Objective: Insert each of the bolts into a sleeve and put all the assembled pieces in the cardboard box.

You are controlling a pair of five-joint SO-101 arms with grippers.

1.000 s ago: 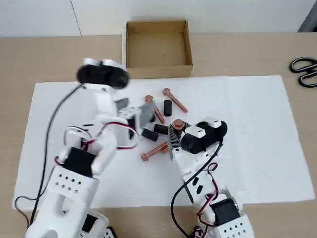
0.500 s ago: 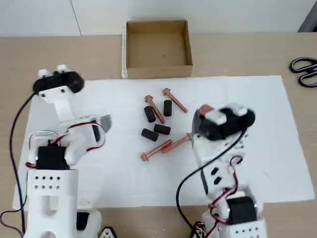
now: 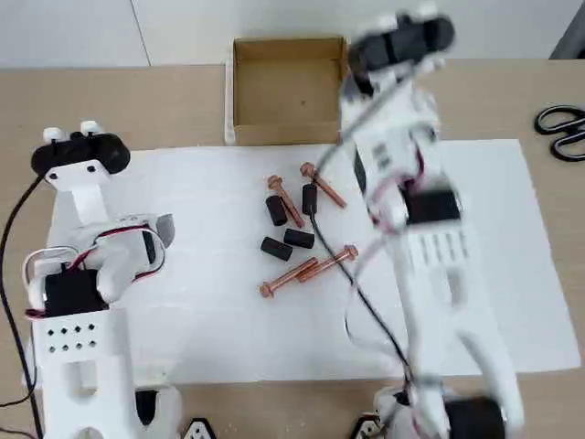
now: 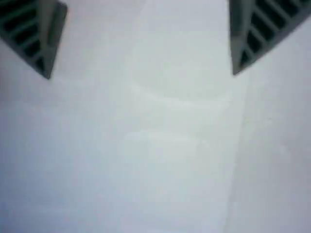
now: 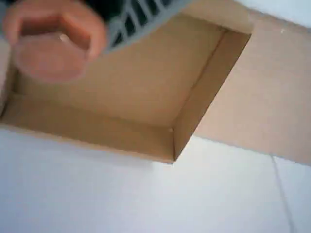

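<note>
Right tool (image 5: pixel 97 24), pinching a bolt (image 5: pixel 51 46), swung above cardboard box (image 5: pixel 87 133); left tool (image 4: pixel 141 72) spread

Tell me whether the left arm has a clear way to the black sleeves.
Probably yes: the left gripper hangs open over bare sheet, nothing lies between it and the sleeves, and the right arm is away at the cardboard box.

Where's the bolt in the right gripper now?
Right wrist view: the bolt hangs over the open cardboard box, with the right arm at the box's right wall.
</note>
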